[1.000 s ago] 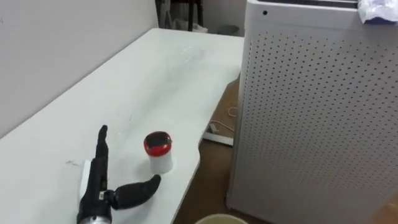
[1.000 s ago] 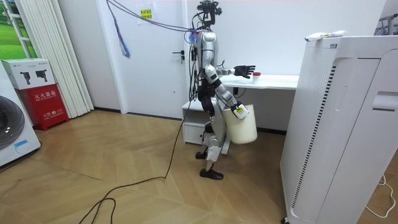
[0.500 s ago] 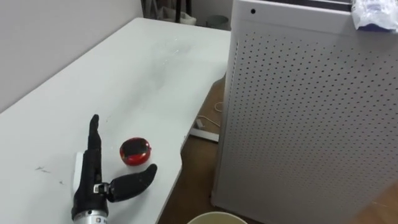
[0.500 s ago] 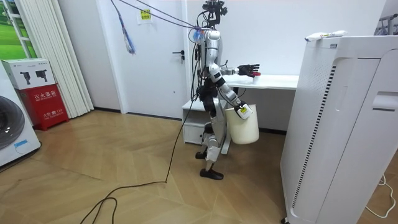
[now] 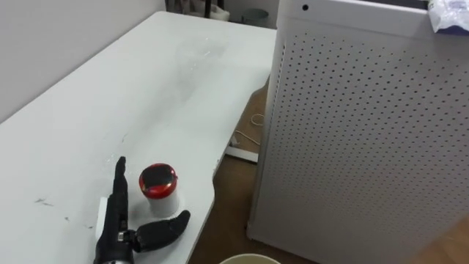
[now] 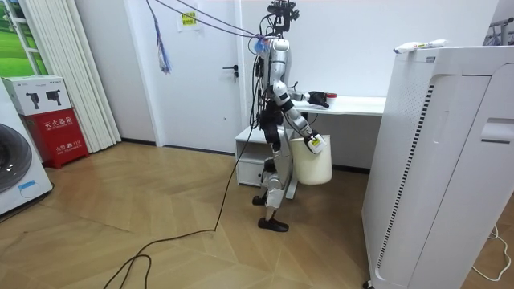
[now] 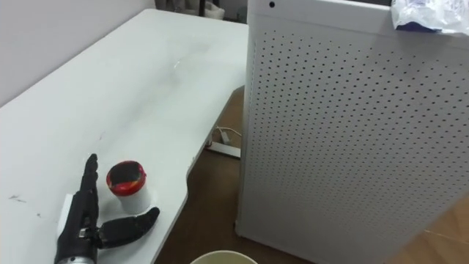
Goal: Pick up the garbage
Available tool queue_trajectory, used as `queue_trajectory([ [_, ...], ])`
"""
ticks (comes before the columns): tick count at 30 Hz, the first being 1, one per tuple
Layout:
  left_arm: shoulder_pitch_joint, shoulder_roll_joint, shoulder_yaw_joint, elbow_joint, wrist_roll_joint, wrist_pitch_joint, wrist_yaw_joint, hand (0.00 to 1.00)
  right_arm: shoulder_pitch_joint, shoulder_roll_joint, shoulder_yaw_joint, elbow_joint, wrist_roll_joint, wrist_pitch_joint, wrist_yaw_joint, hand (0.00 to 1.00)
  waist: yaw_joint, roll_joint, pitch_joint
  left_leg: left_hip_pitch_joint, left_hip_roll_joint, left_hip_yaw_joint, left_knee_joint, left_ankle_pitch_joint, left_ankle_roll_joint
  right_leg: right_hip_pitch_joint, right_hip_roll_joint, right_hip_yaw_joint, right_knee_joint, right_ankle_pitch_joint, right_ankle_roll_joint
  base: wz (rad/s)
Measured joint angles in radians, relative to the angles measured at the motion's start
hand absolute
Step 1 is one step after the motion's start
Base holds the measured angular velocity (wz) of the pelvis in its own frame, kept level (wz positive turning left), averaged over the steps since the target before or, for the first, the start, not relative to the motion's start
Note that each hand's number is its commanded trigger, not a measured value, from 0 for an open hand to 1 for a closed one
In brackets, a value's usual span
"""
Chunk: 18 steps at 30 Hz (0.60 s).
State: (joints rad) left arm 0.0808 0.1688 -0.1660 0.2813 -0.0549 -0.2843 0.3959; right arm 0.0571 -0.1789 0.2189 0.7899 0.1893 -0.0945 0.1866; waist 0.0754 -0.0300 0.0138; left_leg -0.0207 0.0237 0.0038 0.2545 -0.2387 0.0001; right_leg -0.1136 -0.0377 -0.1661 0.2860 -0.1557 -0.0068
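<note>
A small white cup with a red lid (image 5: 158, 185) (image 7: 127, 182) stands near the white table's (image 5: 146, 95) front edge. My left hand (image 5: 117, 227) (image 7: 80, 220) is held above the table right beside it. The hand is open, with straight fingers to the cup's left and the thumb spread below the cup. A crumpled white and blue wrapper (image 5: 448, 13) (image 7: 429, 16) lies on top of the tall white perforated cabinet (image 5: 366, 132). In the room view I stand at the table, and my right hand (image 6: 313, 143) holds a cream bucket (image 6: 312, 162) at my side.
The bucket's rim (image 5: 253, 258) shows just below the table edge. The cabinet (image 6: 438, 160) stands close to the table's right, with a narrow strip of wooden floor (image 5: 234, 198) and a white power strip (image 5: 238, 154) between them. A wall runs along the table's left.
In the room view my left hand has come down slightly, still above the table by the cup. The eye views have shifted slightly. The bucket stays in my right hand.
</note>
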Motion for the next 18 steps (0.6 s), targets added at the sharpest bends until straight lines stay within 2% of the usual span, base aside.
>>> queue_trajectory([
  [8,-0.007,0.001,0.009,0.036,-0.028,-0.002,-0.013,0.0,0.0,0.004,0.0,-0.007,0.0,0.0,0.0,1.0,-0.007,0.003,-0.0031,0.032,0.001,0.018,-0.017,0.002,0.001,0.026,0.004,0.013,-0.015,0.01,0.001,-0.06],
  [13,-0.008,-0.001,0.016,0.055,-0.036,-0.003,-0.012,0.0,0.0,0.011,0.0,-0.007,-0.001,0.001,0.0,1.0,-0.016,0.012,-0.0091,0.041,0.001,0.024,-0.023,0.006,0.004,0.036,0.005,0.017,-0.031,0.022,0.004,-0.03],
  [18,-0.008,-0.004,0.015,0.059,-0.054,-0.005,-0.012,0.0,0.001,0.018,0.002,-0.008,-0.003,0.001,0.0,1.0,-0.016,0.011,-0.0087,0.054,0.0,0.026,-0.027,0.007,0.005,0.046,0.004,0.017,-0.033,0.022,0.004,0.0],
])
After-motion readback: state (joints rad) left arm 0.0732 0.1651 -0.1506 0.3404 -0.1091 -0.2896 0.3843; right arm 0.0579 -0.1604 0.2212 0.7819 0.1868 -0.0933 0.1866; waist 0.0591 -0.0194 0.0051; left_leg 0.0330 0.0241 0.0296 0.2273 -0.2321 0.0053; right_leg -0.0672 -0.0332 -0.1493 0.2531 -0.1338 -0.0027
